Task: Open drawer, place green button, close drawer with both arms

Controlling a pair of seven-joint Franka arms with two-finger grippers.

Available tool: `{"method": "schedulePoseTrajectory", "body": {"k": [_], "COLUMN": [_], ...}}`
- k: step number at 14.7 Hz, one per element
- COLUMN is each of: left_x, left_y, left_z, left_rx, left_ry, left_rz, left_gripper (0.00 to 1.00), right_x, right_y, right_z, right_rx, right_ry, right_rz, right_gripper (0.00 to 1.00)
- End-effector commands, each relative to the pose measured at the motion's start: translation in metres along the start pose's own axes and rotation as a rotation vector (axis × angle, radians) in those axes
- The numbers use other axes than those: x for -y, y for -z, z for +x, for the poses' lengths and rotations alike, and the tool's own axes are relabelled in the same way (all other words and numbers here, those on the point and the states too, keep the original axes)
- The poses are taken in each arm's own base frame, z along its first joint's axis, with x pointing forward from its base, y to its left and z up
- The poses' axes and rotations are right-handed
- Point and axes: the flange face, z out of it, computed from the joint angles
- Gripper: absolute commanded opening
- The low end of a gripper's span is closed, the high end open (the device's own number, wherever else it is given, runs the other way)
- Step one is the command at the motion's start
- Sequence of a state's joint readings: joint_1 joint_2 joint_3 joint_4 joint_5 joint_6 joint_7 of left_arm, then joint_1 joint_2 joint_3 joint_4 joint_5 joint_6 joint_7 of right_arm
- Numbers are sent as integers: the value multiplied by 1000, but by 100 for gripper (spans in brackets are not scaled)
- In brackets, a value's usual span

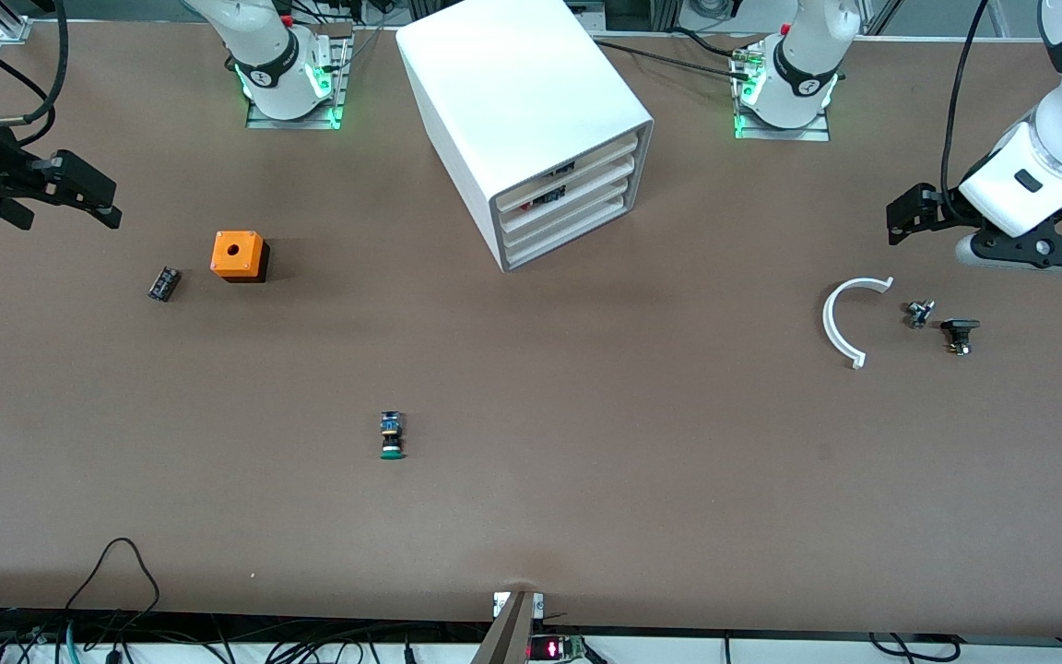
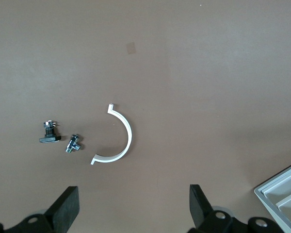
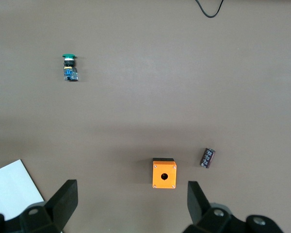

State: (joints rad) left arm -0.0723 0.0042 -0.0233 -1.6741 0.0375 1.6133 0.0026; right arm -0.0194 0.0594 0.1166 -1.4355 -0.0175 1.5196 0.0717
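Front view: the cabinet (image 1: 531, 129) has every drawer (image 1: 577, 210) pushed in; the button (image 1: 391, 435) lies on the table (image 1: 586, 443), nearer the camera than the orange box (image 1: 239, 255).

Left wrist view: left pincer (image 2: 131, 208) spread wide over a white arc (image 2: 117, 138) (two small fittings beside it).

Right wrist view: right pincer (image 3: 131, 206) spread wide over the orange box.

cabinet (image 2: 281, 194) cut off by the frame edge.

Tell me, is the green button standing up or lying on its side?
On its side: the button lies flat on the table, cap toward the front camera.
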Motion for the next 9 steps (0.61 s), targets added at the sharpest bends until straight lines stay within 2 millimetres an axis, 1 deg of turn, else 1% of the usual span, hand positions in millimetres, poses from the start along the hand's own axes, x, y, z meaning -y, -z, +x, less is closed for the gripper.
{"method": "schedulePoseTrajectory", "body": {"k": [1,4,5,6,7,8,9], "left_x": [-1,-1,-1,-2,-4,-11,-18], "left_y": [3,3,3,3,1,-2,-5], "left_z": [-2,-2,-2,-3,-4,-7,-12], "left_rx": [5,7,8,11,28,56,99], "left_ry": [-20,-19,-20,-24,-27,-34,-48], "left_rz": [-18,-18,-18,-18,-27,-51,-58], "left_gripper": [100,100,100,100,100,100,100], "right_x": [2,-2,0,7,27,33,38], "right_y": [7,10,12,10,0,-20,-33], "right_z": [0,2,2,2,7,17,22], "right_rx": [5,-9,-14,-17,-7,30,48], "right_ry": [-1,-11,-12,-2,40,51,55], "right_rz": [8,18,21,19,20,26,33], "right_gripper": [100,100,100,100,100,100,100]}}
